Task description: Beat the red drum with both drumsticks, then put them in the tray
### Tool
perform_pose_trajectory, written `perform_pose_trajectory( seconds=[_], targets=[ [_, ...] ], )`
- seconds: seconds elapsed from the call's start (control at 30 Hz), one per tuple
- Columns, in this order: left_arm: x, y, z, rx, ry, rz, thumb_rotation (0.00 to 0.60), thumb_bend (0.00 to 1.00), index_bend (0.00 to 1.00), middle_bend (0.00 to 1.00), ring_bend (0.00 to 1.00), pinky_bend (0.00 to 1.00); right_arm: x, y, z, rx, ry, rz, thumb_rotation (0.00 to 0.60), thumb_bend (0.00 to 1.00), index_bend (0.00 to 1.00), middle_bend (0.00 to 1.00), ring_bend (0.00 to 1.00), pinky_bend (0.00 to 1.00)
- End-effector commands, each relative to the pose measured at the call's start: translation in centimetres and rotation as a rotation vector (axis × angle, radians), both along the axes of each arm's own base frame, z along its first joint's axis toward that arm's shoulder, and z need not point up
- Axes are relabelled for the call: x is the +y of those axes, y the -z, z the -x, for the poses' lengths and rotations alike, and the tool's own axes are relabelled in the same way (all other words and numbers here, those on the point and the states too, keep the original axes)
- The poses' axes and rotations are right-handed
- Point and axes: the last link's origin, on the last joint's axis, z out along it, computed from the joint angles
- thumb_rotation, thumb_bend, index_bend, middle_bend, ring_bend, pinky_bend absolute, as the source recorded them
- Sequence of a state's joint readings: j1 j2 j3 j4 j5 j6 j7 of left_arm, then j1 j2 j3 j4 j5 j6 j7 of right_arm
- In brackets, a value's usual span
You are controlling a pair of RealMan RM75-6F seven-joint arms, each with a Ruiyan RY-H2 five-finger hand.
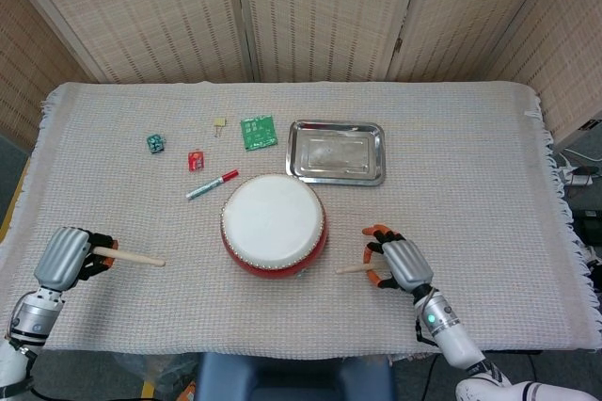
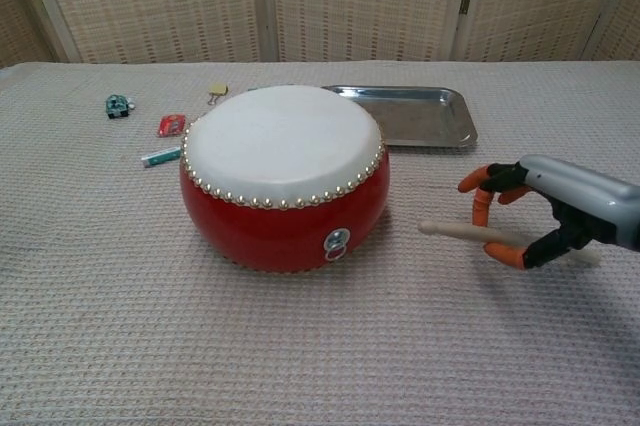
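Observation:
The red drum (image 1: 273, 224) (image 2: 285, 176) with its white skin stands at the middle front of the cloth. Behind it, to the right, lies the steel tray (image 1: 336, 171) (image 2: 455, 132) with nothing in it. My left hand (image 1: 68, 257) at the front left grips one wooden drumstick (image 1: 132, 257), whose tip points right toward the drum, well short of it. To the right of the drum, my right hand (image 1: 397, 262) (image 2: 560, 211) curls its fingers around the other drumstick (image 1: 353, 269) (image 2: 470, 234), held low with its tip near the drum's side. The chest view does not show the left hand.
A red-capped marker (image 1: 212, 184) lies just behind and to the left of the drum. Further back are a green board (image 1: 257, 131), a small red item (image 1: 196, 160), a teal toy (image 1: 155, 143) and a clip (image 1: 219, 122). Woven screens close the back.

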State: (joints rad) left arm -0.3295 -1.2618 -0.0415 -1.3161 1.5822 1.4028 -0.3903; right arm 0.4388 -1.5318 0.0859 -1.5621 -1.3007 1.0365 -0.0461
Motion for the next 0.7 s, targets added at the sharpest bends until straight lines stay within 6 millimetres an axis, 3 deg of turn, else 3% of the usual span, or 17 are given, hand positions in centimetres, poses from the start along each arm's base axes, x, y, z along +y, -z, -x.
perform_pose_trajectory(
  seconds=[0.03, 0.17, 0.37, 0.7],
  targets=[
    [0.0, 0.0, -0.1, -0.003, 0.001, -0.001, 0.600, 0.71, 1.00, 1.00, 1.00, 1.00, -2.0, -4.6, -0.3, -0.414, 0.137, 0.016, 0.600, 0.40, 0.57, 0.16, 0.05, 0.20],
    [-0.2, 0.3, -0.1, 0.001, 0.003, 0.007, 0.600, 0.71, 1.00, 1.00, 1.00, 1.00, -3.1, -6.0, 0.5, -0.696, 0.241, -0.039, 0.600, 0.40, 0.56, 0.16, 0.05, 0.20],
    [-0.1, 0.4, -0.2, 0.003, 0.005, 0.007, 0.600, 0.71, 1.00, 1.00, 1.00, 1.00, -4.8, -6.7, 1.9, -0.944, 0.321, -0.100, 0.600, 0.40, 0.57, 0.18, 0.07, 0.20],
    [-0.2, 0.7, -0.2, 0.002, 0.005, 0.014, 0.600, 0.71, 1.00, 1.00, 1.00, 1.00, -6.0, -5.0, 3.7, -1.136, 0.369, -0.210, 0.600, 0.40, 0.55, 0.20, 0.08, 0.20]
  ],
)
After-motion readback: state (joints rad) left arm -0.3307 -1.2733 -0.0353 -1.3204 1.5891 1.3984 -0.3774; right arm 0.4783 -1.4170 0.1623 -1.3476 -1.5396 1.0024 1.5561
